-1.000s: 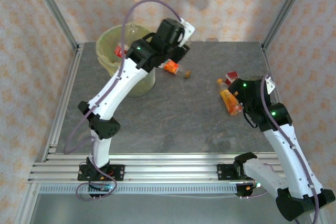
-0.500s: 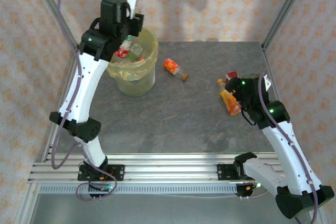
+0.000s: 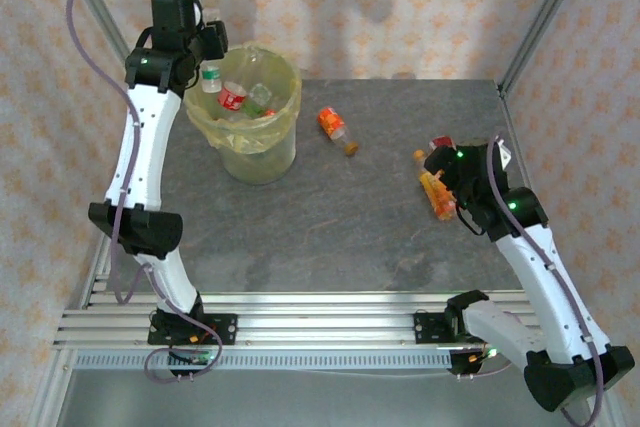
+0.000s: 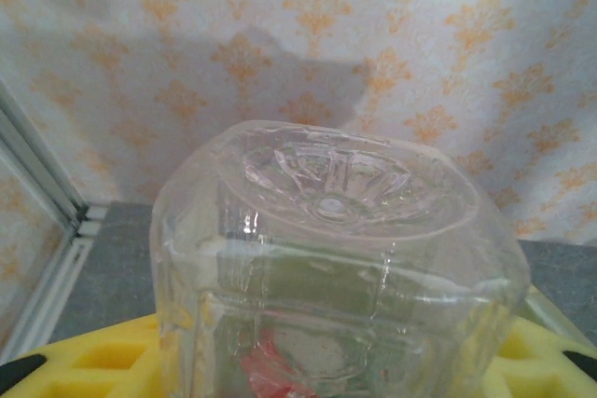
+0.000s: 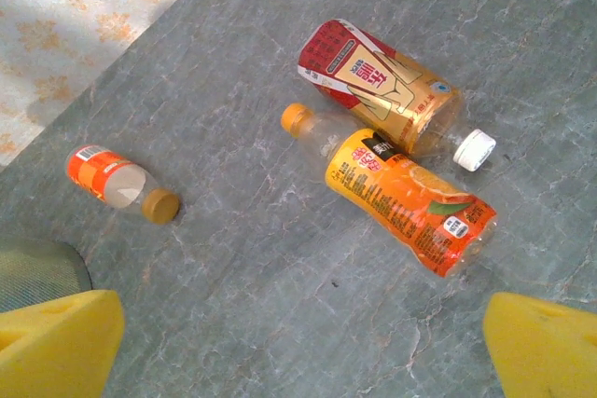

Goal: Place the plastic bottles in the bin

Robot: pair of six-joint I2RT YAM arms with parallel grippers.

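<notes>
Glossy clear plastic bottle [image 4: 340,258], matt table [image 5: 280,323]

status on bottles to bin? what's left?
Done: at least two bottles lie inside the bin. In hand: the left tool grips a clear bottle at the bin's left rim, not yet released. Left: three on the table: a small orange bottle on its own, and an orange-label bottle beside a red-label bottle under the open right tool.
</notes>
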